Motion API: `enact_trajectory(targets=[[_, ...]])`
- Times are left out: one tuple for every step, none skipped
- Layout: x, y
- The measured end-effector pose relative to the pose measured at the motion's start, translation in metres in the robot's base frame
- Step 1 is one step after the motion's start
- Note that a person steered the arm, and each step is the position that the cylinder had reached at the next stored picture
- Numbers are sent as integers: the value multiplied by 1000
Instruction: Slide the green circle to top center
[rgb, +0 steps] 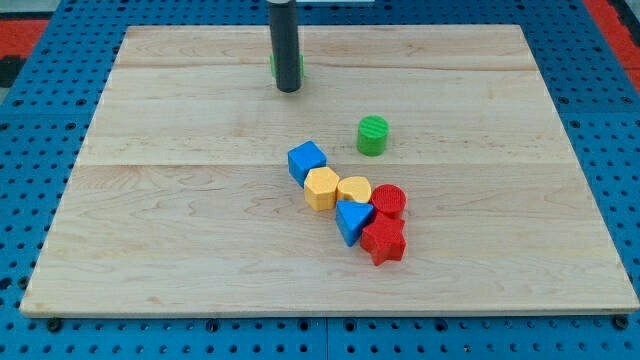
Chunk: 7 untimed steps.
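The green circle, a short green cylinder, stands on the wooden board a little right of centre. My tip is near the view's top centre, up and to the left of the green circle and well apart from it. A second green block sits right behind the rod and is mostly hidden by it; its shape cannot be made out.
A cluster lies below the green circle: a blue cube, a yellow hexagon, a yellow block, a red cylinder, a blue triangle and a red star. A blue pegboard surrounds the board.
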<state>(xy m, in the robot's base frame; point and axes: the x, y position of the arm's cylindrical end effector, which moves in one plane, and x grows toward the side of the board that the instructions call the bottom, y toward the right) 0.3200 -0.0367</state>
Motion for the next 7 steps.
enact_trajectory(targets=[[-35, -6], [-70, 17], [-23, 65], [37, 154], [93, 149], [78, 60], [65, 20]])
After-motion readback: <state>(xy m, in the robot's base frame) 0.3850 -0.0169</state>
